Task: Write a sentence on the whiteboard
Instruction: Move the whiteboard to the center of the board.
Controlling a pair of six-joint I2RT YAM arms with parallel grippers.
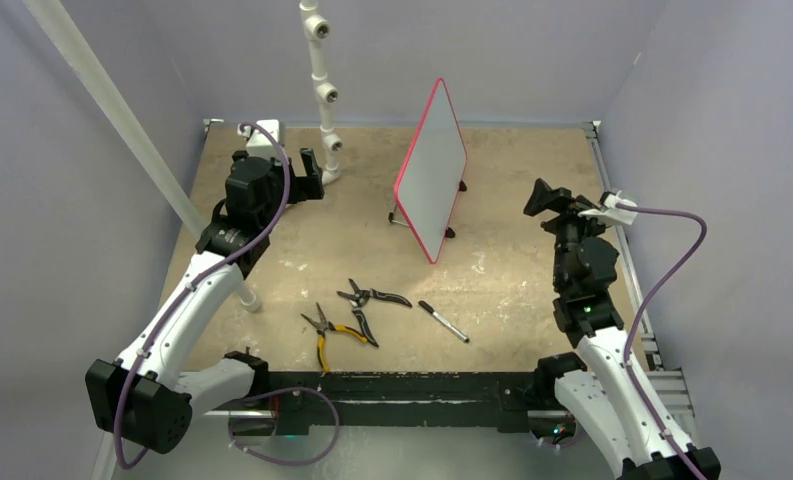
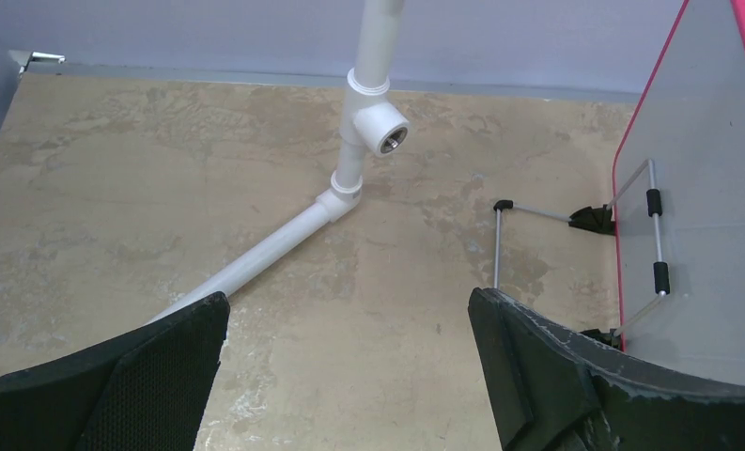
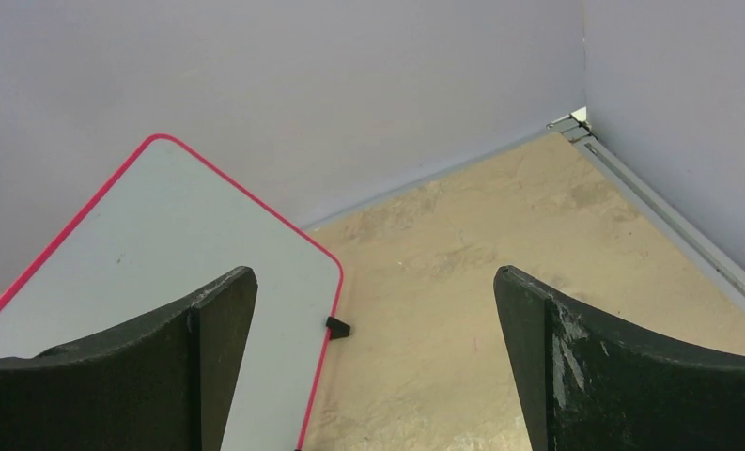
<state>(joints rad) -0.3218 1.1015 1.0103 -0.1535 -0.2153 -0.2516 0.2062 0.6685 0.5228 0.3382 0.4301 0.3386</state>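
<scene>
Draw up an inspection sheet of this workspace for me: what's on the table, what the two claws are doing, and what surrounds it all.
Surface: tan table top, scuffed and stained.
Job's things: whiteboard stands upright on its feet mid-table; no writing seen on it. Black marker lies flat near the front edge.
Clutter: yellow-handled pliers and black-handled pliers lie close together, left of the marker.
Grippers: left gripper open, empty, left of the board; right gripper open, empty, right of the board.
Cables: a purple cable loops along each arm, away from the board.
Surroundings: white pipe stand at rear left; plain grey walls around.
</scene>
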